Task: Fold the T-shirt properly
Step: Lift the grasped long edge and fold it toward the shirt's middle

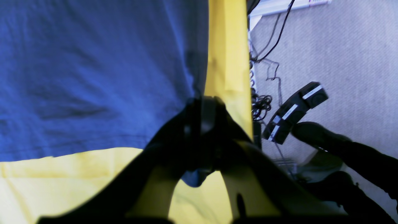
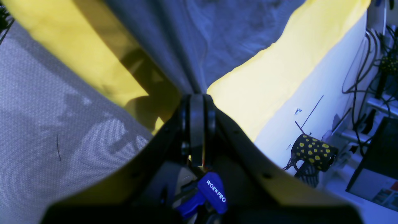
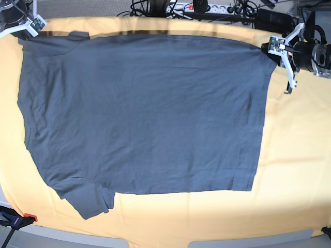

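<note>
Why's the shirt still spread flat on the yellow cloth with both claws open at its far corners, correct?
Two things are off. The claws are shut, not open. Each wrist view shows it: the left claw and right claw are each clamped on the shirt. And it doesn't lie spread flat on the yellow cloth: its far edge is held up.

Your work surface is draped in an orange-yellow cloth (image 3: pixel 295 170) that hangs over the edges, with a blue clamp (image 3: pixel 13 219) gripping its near corner. You have grey woven carpet (image 2: pixel 46 124) on the floor beside it, and tangled black cables (image 1: pixel 264 62) run down to a power strip (image 3: pixel 217 8) behind the far edge. Light is bright and even overhead.
</note>
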Controlling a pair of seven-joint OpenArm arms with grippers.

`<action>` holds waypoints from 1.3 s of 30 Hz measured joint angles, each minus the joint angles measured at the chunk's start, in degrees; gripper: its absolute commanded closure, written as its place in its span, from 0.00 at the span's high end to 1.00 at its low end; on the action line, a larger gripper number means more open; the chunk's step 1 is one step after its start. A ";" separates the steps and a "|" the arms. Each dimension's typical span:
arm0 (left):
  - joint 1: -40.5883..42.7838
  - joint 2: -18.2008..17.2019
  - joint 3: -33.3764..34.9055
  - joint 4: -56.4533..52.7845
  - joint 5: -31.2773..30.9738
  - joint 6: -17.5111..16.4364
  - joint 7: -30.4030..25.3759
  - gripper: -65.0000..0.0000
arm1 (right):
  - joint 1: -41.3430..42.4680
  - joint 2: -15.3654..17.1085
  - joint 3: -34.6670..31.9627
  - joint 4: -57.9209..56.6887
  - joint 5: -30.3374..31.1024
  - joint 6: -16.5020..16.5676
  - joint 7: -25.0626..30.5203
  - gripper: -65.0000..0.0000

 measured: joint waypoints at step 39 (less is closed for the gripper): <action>-17.94 21.05 0.11 -17.00 9.68 18.67 -3.32 0.00 | 53.75 5.66 -18.75 -30.27 14.60 8.70 14.40 0.00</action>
